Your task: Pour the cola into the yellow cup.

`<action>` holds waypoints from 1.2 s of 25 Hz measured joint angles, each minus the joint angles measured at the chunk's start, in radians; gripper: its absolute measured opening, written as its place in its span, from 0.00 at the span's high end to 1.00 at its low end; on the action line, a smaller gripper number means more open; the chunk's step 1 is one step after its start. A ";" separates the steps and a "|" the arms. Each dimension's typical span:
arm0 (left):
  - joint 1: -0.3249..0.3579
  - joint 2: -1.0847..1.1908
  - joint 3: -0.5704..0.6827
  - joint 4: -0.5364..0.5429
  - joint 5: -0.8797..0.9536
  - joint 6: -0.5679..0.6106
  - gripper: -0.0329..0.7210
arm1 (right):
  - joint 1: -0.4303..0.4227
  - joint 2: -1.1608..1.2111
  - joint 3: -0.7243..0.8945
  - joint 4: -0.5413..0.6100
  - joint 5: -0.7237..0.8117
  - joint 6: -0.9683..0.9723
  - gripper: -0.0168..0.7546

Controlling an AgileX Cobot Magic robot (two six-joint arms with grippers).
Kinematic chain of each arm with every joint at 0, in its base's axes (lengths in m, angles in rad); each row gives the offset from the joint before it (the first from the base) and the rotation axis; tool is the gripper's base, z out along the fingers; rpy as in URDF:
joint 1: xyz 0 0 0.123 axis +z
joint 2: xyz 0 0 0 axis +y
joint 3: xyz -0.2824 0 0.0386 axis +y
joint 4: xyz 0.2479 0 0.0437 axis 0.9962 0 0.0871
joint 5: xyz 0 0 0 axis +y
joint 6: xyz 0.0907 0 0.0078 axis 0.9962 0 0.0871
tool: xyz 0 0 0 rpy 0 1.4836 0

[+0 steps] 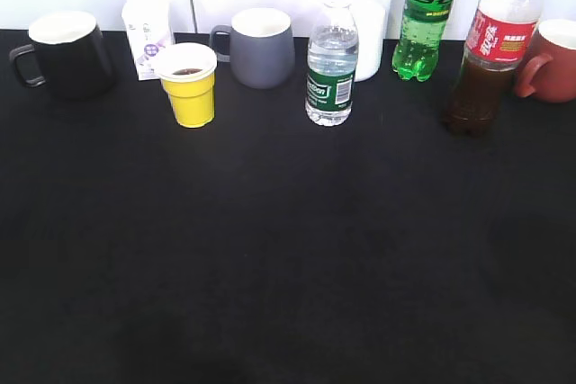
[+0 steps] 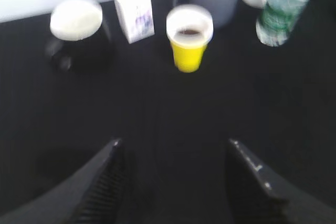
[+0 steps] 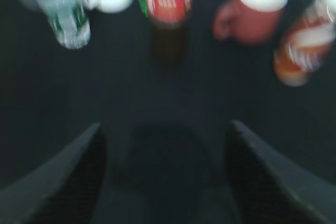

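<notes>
The cola bottle (image 1: 490,47) stands upright at the back right of the black table; it also shows in the right wrist view (image 3: 168,17), blurred. The yellow cup (image 1: 190,85) stands at the back left with a little dark drink inside; it shows in the left wrist view (image 2: 189,39). My left gripper (image 2: 173,142) is open and empty, well in front of the cup. My right gripper (image 3: 165,127) is open and empty, well in front of the cola bottle. Neither gripper shows in the exterior view.
Along the back stand a black mug (image 1: 65,53), a small white carton (image 1: 147,38), a grey mug (image 1: 259,46), a water bottle with green label (image 1: 331,69), a white mug (image 1: 369,38), a green soda bottle (image 1: 427,15) and a red mug (image 1: 553,60). An orange bottle (image 3: 302,45) stands far right.
</notes>
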 joint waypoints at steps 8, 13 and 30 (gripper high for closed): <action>0.000 -0.551 0.343 -0.152 0.176 0.139 0.36 | 0.000 -0.499 0.203 0.000 0.274 -0.001 0.29; 0.000 -0.574 0.362 -0.161 0.151 0.146 0.36 | 0.000 -0.525 0.247 -0.011 0.211 -0.001 0.30; 0.404 -0.576 0.365 -0.163 0.150 0.146 0.46 | -0.141 -0.554 0.247 -0.006 0.210 -0.001 0.31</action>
